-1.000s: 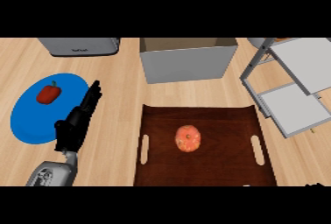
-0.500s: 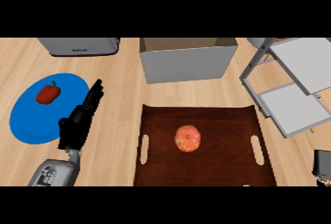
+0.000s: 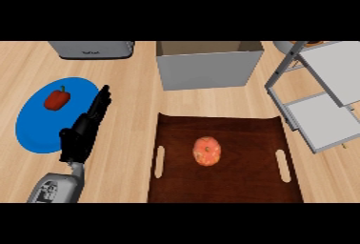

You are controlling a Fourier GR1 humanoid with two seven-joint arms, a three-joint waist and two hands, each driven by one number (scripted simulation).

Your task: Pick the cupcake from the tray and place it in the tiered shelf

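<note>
One hand, the left hand (image 3: 83, 133), shows; tiered shelf (image 3: 320, 102) is cropped.

You'll find only a small dark mark on the grey appliance (image 3: 91, 49) at the upper left; it is too small to read.

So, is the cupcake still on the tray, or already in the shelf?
On the tray. The cupcake lies in the middle of the brown tray, apart from the grey shelf at the right; no hand touches it.
</note>
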